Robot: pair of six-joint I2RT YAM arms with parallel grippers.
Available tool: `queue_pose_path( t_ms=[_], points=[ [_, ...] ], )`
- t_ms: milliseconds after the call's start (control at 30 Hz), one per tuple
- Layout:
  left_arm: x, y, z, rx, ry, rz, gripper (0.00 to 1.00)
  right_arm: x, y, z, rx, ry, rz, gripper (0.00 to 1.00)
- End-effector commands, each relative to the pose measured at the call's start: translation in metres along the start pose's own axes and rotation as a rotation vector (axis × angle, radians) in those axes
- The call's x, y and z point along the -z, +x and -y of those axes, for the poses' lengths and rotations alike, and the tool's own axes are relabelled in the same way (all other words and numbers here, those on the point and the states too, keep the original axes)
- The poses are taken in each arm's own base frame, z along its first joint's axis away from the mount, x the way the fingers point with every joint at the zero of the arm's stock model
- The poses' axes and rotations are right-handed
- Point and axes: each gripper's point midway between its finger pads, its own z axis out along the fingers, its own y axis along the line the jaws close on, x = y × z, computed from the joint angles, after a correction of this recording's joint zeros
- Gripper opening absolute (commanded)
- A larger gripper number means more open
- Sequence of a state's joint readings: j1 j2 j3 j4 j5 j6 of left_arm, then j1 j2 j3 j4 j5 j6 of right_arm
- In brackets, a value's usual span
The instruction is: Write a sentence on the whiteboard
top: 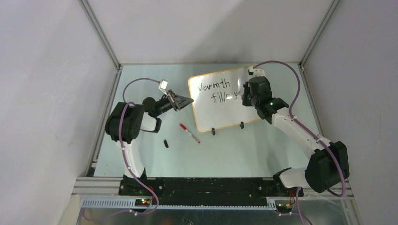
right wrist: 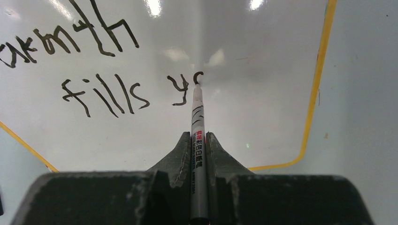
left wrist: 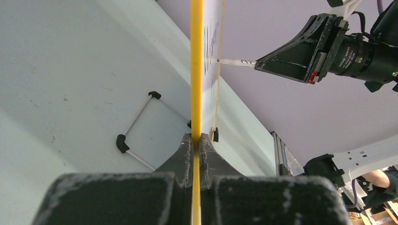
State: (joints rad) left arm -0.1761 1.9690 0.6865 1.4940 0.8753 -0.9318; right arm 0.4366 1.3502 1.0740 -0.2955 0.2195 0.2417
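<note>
The whiteboard (top: 220,112), white with an orange-tan frame, lies at the back middle of the table. My left gripper (top: 187,100) is shut on its left edge; in the left wrist view the fingers (left wrist: 185,157) pinch the yellow frame (left wrist: 196,70) edge-on. My right gripper (right wrist: 199,138) is shut on a grey marker (right wrist: 197,117) whose tip touches the board. The sentence (right wrist: 105,93) reads "Warmth", then "fills", then a "y" and a part-drawn curve at the marker tip. From above, the right gripper (top: 245,96) covers the end of the second line.
A red-capped marker (top: 189,133) and a small black cap (top: 166,143) lie on the table in front of the board. Two black clip feet (top: 213,131) sit on the board's near edge. A thin white-rod frame with black corners (left wrist: 138,136) shows behind the board. Walls enclose the table.
</note>
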Motion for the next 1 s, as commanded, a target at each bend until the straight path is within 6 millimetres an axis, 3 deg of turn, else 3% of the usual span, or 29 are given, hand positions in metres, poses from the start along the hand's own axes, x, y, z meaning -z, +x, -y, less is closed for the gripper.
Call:
queue_pose_path(
  t_ms=[0,267,967],
  points=[
    [-0.001,-0.004,0.015,-0.083,0.042,0.008,0.00,0.002,-0.011,0.005,0.004,0.033,0.013,0.00],
    [-0.001,-0.004,0.015,-0.084,0.042,0.008,0.00,0.003,-0.020,0.011,-0.010,0.070,0.052,0.00],
    [-0.002,-0.005,0.015,-0.083,0.046,0.006,0.00,-0.001,-0.036,-0.001,-0.025,0.013,0.090,0.00]
  ],
)
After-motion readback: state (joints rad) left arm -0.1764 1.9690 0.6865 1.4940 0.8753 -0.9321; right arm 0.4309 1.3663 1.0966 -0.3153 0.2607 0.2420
